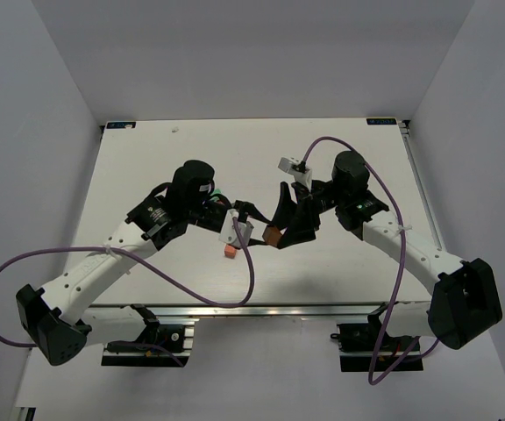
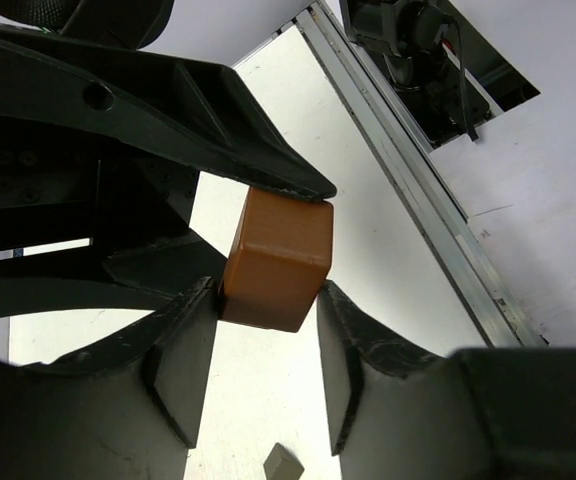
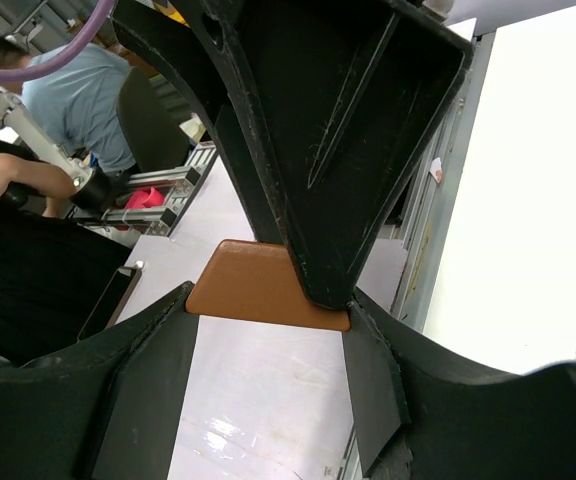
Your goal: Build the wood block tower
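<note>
**A:** What sits closest in?

**B:** The left gripper's [image 2: 268, 305] dark fingers [image 2: 178, 350]. They are set about a cube's width apart, with their tips against the lower sides of an orange-brown wooden cube [image 2: 276, 255] with rounded edges. I cannot tell whether they are pressing on it.

**A:** And the right?

**B:** The right gripper [image 3: 268, 310] has the same cube spanning the gap between its fingertips, and it looks clamped. In the left wrist view, one of its fingers lies along the cube's top edge. The cube hangs above the white table [image 1: 147, 175], between the two grippers and near the table's middle.

**A:** So a hand-over?

**B:** I judge so, in mid-air, ahead of stacking. I can't say which way it is going.

**A:** Is there anything to stack on?

**B:** A small orange-red wooden piece [image 1: 231, 252] stands on the table just beside the left gripper. It is too small to tell whether it is one piece or several. A small greyish piece [image 2: 283, 463] lies on the table too.

**A:** What does the next move call for?

**B:** One gripper should let go only once the other's hold is firm. It should then back straight off so the cube isn't twisted. The arm left carrying it must set it down square.
</note>
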Controlling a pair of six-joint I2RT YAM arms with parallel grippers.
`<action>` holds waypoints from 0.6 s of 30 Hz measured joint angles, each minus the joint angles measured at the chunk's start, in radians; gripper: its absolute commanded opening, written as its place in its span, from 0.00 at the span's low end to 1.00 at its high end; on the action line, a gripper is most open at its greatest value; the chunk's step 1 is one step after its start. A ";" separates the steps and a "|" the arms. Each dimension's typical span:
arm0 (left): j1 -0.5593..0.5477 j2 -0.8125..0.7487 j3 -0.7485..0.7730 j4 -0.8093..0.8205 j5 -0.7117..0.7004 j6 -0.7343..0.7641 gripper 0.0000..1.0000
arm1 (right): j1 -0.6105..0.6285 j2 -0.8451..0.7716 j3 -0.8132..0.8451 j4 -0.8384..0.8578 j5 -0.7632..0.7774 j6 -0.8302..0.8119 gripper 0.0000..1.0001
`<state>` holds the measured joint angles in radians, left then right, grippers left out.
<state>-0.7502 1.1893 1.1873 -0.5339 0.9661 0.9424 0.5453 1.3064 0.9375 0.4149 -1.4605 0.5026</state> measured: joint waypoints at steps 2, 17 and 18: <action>0.000 -0.003 -0.003 0.001 0.003 0.005 0.58 | 0.001 0.000 0.000 0.000 0.000 0.002 0.26; -0.001 -0.023 -0.018 0.008 0.029 0.027 0.65 | 0.001 0.014 0.000 0.000 0.010 0.008 0.26; -0.001 -0.023 -0.018 0.008 0.030 0.028 0.64 | 0.001 0.016 0.000 0.001 0.011 0.008 0.26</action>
<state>-0.7513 1.1660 1.1694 -0.5255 0.9962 0.9707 0.5465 1.3228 0.9375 0.4160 -1.4490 0.5106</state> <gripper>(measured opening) 0.646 0.613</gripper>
